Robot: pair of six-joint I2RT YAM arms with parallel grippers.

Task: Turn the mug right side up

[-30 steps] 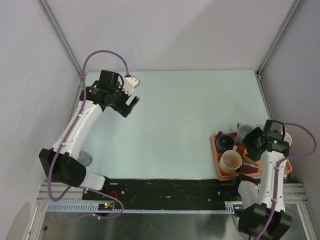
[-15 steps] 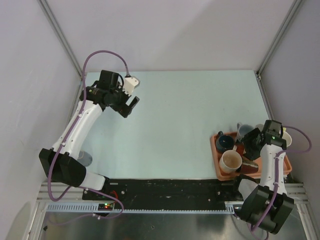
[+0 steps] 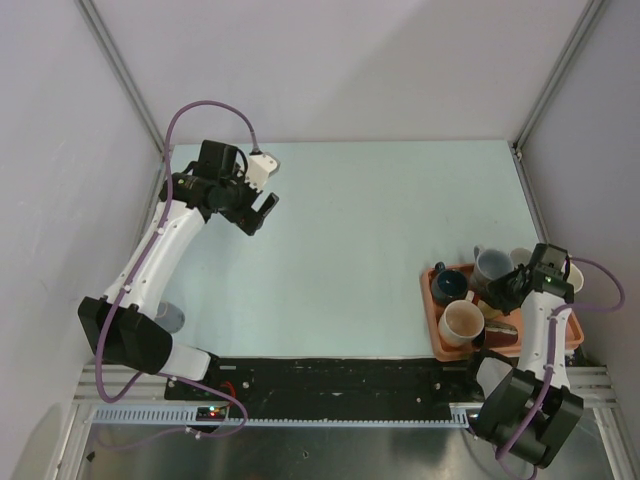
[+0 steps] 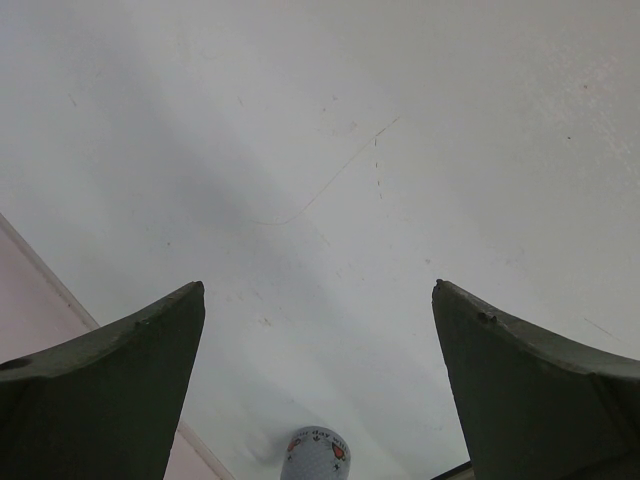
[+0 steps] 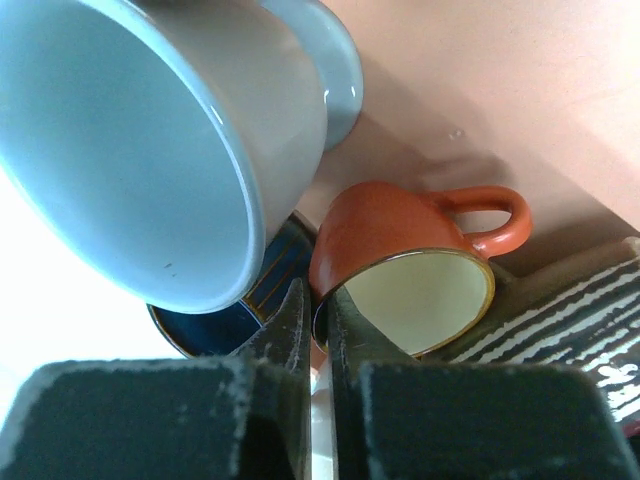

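Note:
An orange mug with a cream inside lies tipped on its side in the orange tray at the right. Its mouth faces the right wrist camera. My right gripper is shut on the mug's rim, one finger inside the mouth and one outside. From above, the right gripper covers that mug. My left gripper hangs open over the far left of the table, with only bare table between its fingers.
The tray also holds a grey-blue mug, a dark blue mug, a cream mug and a striped one. A white mug sits at its right. A patterned mug stands near the left arm's base.
My right gripper has closed on the orange mug's rim, and its wrist has dropped lower into the tray. The left arm has not moved.

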